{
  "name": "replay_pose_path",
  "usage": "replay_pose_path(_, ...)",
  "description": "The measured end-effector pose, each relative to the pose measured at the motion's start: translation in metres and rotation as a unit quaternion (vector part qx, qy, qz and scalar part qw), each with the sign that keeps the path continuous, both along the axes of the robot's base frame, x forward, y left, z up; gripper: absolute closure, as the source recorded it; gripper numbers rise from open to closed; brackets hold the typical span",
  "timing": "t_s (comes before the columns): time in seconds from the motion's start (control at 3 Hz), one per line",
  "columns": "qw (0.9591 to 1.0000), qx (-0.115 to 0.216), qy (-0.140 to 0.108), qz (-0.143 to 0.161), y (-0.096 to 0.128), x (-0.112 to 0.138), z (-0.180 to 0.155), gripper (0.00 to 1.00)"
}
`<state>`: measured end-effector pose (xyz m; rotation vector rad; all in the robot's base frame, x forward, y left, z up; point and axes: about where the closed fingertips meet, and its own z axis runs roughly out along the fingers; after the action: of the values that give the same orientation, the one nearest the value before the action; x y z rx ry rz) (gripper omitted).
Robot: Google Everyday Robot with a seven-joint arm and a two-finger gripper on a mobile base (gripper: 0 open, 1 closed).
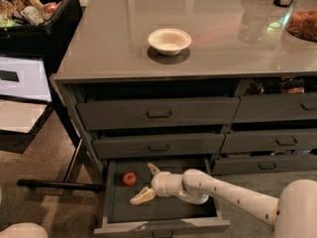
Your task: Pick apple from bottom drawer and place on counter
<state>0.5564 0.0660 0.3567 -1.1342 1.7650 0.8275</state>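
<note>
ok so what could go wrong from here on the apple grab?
1. The apple is round and lies loose on the flat floor of the bottom drawer. The open claw is just to its right, so a finger tap could roll it toward the drawer's left wall.
2. The middle drawer sits close above the apple's end, so a straight lift might clip it before reaching the counter.

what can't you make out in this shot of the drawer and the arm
All in the camera view:
- Back of the bottom drawer: hidden under the drawer above.
- Underside of the apple: it faces the drawer floor.
- Height of the open gripper, right of the apple: one view only.
- Jar on the counter: cut off by the right edge.
</note>
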Motion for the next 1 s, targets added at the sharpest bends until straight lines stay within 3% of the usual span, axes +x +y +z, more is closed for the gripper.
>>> replay_pose_path(1.0, 0.9988, 0.002, -0.049, 0.001, 0.019, 0.051, -0.122, 0.00)
